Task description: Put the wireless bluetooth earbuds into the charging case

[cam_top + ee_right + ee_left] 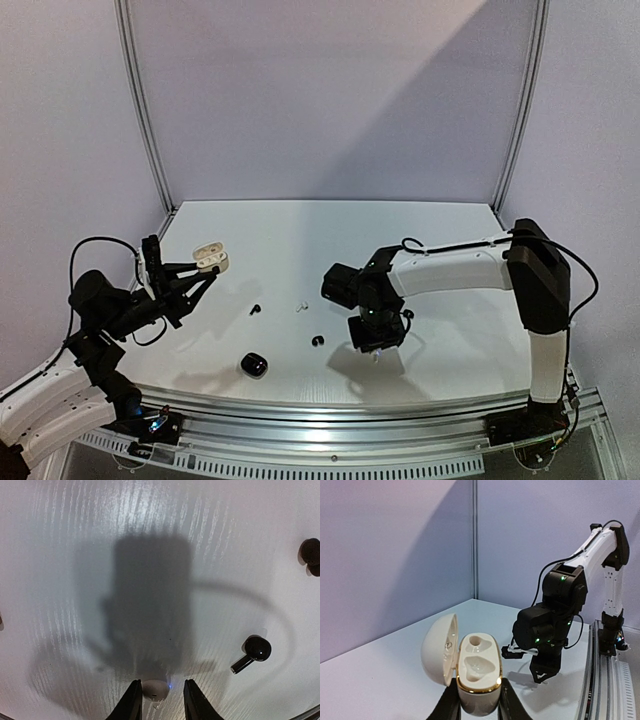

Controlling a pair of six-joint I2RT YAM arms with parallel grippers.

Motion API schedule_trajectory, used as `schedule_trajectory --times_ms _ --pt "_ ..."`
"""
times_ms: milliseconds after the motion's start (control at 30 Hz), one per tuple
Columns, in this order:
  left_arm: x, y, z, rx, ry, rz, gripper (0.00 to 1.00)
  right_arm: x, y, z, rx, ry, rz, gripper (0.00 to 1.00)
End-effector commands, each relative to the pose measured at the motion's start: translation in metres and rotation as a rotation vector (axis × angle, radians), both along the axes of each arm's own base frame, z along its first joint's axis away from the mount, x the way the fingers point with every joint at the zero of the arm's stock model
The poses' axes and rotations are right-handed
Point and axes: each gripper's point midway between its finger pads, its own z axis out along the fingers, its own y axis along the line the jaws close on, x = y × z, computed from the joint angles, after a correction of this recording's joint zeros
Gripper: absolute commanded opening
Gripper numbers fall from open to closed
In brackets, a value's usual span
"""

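Left gripper [207, 270], raised off the table [330, 230] at its left side, is clamped on the charging case [479, 680], a cream oval shell with a gold rim. Its two black fingers [451, 705] press the shell's flanks from below. The case stands open: its lid [440, 647] is swung to the left in the left wrist view, and both moulded wells are exposed and bare.

Right gripper [161, 702] points down near the table's front centre, well apart from the case. Its jaws stand narrow, bracketing a white earbud [155, 690]. In the right wrist view the earbud lies close against the finger on the left, while a sliver of table shows between it and the other finger. The earbud rests on the table between the fingers, not yet gripped.

A black earbud [255, 650], glossy with a short stem, lies on the table near those fingers, to their right in the wrist view. In the overhead view a second black earbud [255, 310] lies farther toward the left arm, between the two grippers, and a second white earbud [300, 306], too small to make out in detail, lies near it. A black case [253, 365], closed and pebble-shaped, sits near the table's front edge, apart from all the earbuds.
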Motion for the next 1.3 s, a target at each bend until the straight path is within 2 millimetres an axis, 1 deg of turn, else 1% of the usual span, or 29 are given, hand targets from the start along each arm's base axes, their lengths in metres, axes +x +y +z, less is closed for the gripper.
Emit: schedule_trajectory --times_ms 0,133,333,433,500,567,667,733,767,800,867,900,967,1000,1033,1133,1233,1267 --pt "-0.001 -0.002 -0.009 0.017 0.010 -0.001 0.00 0.003 0.004 -0.006 0.002 0.011 0.014 0.29" --pt "-0.001 -0.002 -0.009 0.017 0.010 0.000 0.00 0.001 0.008 -0.009 0.017 0.030 0.025 0.28" --pt "-0.001 -0.001 -0.009 0.016 0.010 0.001 0.00 -0.003 0.008 -0.013 0.015 0.050 0.031 0.27" --pt "0.000 -0.001 -0.009 0.017 0.010 0.001 0.00 -0.003 0.006 -0.014 0.006 0.052 0.027 0.23" --pt "0.000 -0.001 -0.009 0.017 0.010 0.001 0.00 -0.002 0.007 -0.013 0.009 0.047 0.028 0.18" --pt "-0.001 -0.002 -0.009 0.017 0.011 0.000 0.00 -0.001 0.009 -0.011 0.014 0.046 0.030 0.14" --pt "0.000 -0.001 -0.009 0.017 0.009 0.003 0.00 0.002 0.011 -0.005 0.013 0.036 0.038 0.10" --pt "0.000 -0.001 -0.009 0.017 0.008 0.004 0.00 0.007 0.014 0.005 0.014 0.015 0.047 0.08" --pt "0.000 -0.001 -0.009 0.017 0.009 0.004 0.00 0.012 0.017 0.014 0.021 -0.004 0.059 0.07" --pt "0.000 -0.001 -0.008 0.016 0.008 0.004 0.00 0.028 0.029 0.044 0.046 -0.079 0.094 0.03" --pt "0.000 -0.002 -0.005 0.015 0.004 -0.001 0.00 0.046 0.046 0.082 0.101 -0.182 0.124 0.01" --pt "0.000 -0.004 -0.003 0.014 -0.002 -0.009 0.00 0.056 0.058 0.107 0.147 -0.248 0.140 0.00" --pt "0.000 -0.006 0.002 0.012 -0.013 -0.022 0.00 0.071 0.086 0.164 0.265 -0.401 0.210 0.00" --pt "0.001 -0.006 0.004 0.010 -0.020 -0.021 0.00 0.077 0.102 0.198 0.348 -0.484 0.234 0.00" --pt "0.002 -0.007 0.006 0.008 -0.026 -0.020 0.00 0.079 0.114 0.228 0.416 -0.559 0.274 0.00" --pt "0.009 -0.006 0.013 0.001 -0.055 0.017 0.00 0.079 0.144 0.298 0.605 -0.733 0.357 0.00" --pt "0.014 -0.004 0.021 -0.002 -0.094 0.071 0.00 0.066 0.173 0.356 0.777 -0.883 0.437 0.00" --pt "0.015 -0.005 0.023 -0.002 -0.099 0.083 0.00 0.059 0.182 0.371 0.810 -0.932 0.488 0.00"
